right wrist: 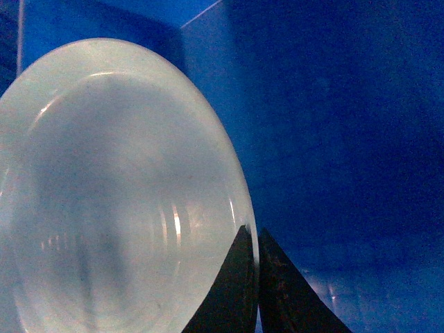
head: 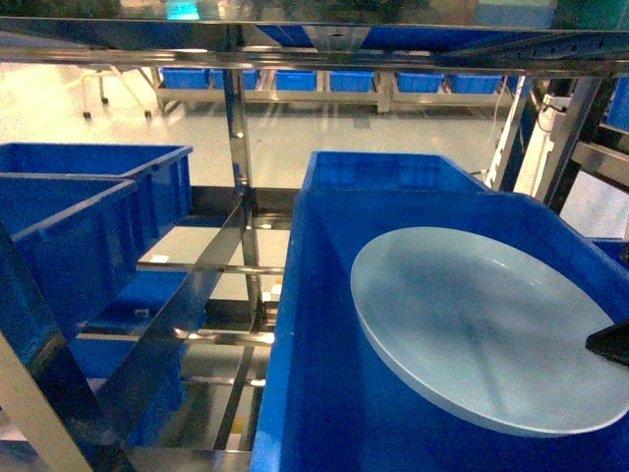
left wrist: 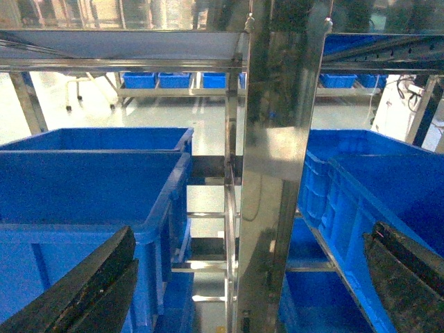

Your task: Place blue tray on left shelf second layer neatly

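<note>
head view: the blue tray [head: 486, 329] leans inside the right crate [head: 324, 324], not yet on the left shelf [head: 211, 265]. left wrist view: the left pincer [left wrist: 236, 284] gapes empty. right wrist view: the right pincer [right wrist: 255, 277] pinches the tray's rim; lifting and placing remain.

You have one pale sky-blue round shallow tray [head: 482, 329]. You have four deep royal-blue ribbed plastic crates on the shiny stainless-steel rack [head: 239, 197]: two at its left side [head: 59, 231] [head: 98, 162], two at its right [head: 324, 393] [head: 388, 172]. Along the far white-framed low racks [head: 378, 96] you can count six smaller blue bins [head: 295, 80]. Two dark grippers show: left [left wrist: 236, 277], right [right wrist: 253, 277].
</note>
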Robot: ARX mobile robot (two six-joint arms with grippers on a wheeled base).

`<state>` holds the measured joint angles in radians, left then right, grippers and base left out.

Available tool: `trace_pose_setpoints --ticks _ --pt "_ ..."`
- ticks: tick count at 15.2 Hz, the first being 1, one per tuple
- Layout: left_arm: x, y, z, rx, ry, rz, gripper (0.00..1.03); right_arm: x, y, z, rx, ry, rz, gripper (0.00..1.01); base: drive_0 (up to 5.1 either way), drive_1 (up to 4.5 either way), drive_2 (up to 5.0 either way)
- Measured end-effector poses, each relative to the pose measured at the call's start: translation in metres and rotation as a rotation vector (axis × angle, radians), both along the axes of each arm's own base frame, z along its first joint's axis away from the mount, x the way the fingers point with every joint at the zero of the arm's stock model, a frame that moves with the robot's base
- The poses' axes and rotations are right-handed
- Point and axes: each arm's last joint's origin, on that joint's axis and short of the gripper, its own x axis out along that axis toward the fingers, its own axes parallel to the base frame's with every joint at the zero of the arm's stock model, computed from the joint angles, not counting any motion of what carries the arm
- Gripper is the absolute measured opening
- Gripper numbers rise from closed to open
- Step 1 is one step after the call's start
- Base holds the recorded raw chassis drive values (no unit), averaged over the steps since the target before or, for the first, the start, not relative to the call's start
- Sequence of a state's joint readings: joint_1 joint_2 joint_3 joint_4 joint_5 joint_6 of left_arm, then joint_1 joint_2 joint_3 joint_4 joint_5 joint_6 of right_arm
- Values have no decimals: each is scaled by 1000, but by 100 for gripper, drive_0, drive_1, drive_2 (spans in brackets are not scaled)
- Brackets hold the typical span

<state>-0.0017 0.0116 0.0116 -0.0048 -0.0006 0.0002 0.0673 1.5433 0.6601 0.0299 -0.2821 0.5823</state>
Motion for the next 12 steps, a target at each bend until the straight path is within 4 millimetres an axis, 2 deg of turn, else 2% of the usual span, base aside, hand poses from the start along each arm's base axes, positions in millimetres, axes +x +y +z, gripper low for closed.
trace_pose_setpoints --ticks 2,7,11,12 --pt "0 0 0 0 0 0 98 8 0 -10 -43 16 -11 2 0 0 0" --pt "0 0 0 0 0 0 98 21 -3 -17 -87 -32 -28 2 0 0 0" --pt "0 0 0 0 0 0 98 25 6 -16 -82 -51 11 2 0 0 0" --pt "0 0 0 0 0 0 98 25 8 -15 -67 -55 26 7 0 0 0"
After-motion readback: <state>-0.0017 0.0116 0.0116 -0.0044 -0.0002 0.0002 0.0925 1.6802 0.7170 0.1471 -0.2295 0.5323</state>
